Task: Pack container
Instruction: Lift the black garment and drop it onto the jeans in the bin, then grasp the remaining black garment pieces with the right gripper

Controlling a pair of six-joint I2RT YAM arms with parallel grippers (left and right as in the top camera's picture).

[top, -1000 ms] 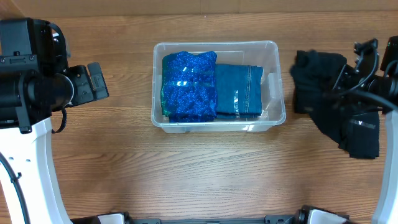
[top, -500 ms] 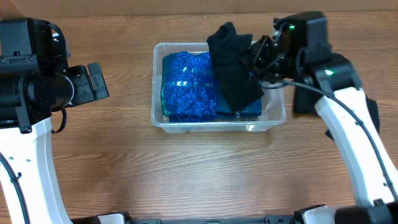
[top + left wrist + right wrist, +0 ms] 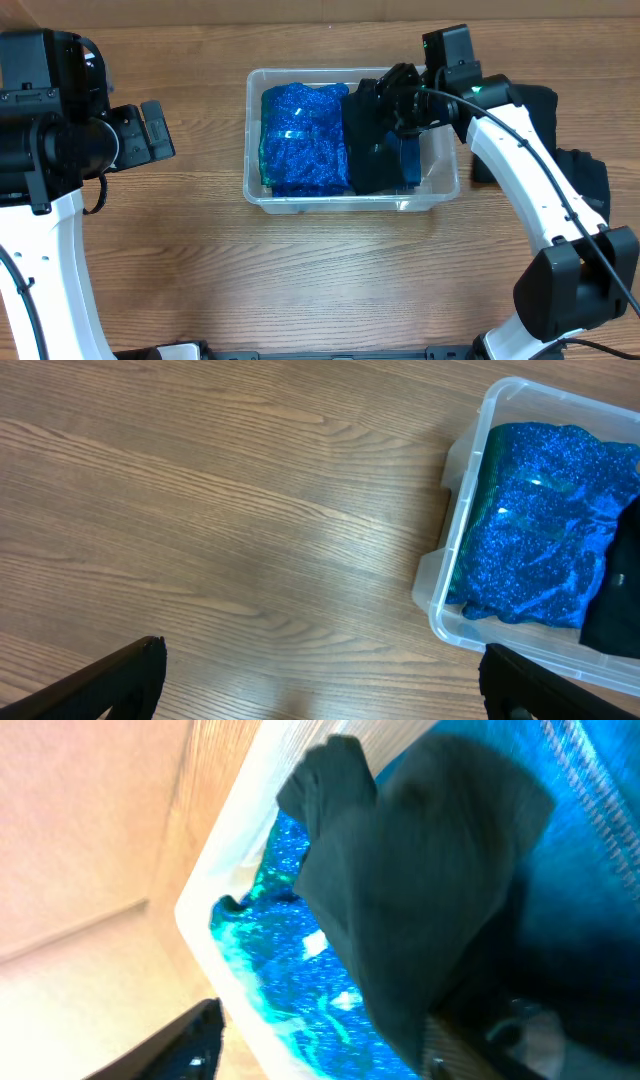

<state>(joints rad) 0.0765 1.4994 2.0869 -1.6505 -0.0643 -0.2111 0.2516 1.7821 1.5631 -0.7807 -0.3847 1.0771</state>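
The clear plastic container [image 3: 254,190] sits mid-table. A glittery blue cloth [image 3: 303,135] fills its left half. A black garment [image 3: 368,145] lies crumpled over folded denim [image 3: 411,160] in its right half. My right gripper [image 3: 405,100] hovers over the container's far right part. In the right wrist view its jaws [image 3: 315,1055] stand apart, with the black garment [image 3: 420,880] beside the right finger and the glittery cloth [image 3: 300,990] showing in the gap. My left gripper [image 3: 160,130] is open over bare wood left of the container, nothing between its fingertips [image 3: 130,670].
More black clothing [image 3: 545,110] lies in a heap on the table right of the container, reaching toward the right edge [image 3: 590,180]. The container's left wall [image 3: 455,560] shows at the right of the left wrist view. Bare wooden tabletop [image 3: 330,280] runs along the front.
My right arm swung from the clothes heap to above the container with a black garment. Its jaws have opened and the garment now lies over the denim. The left arm has not moved.
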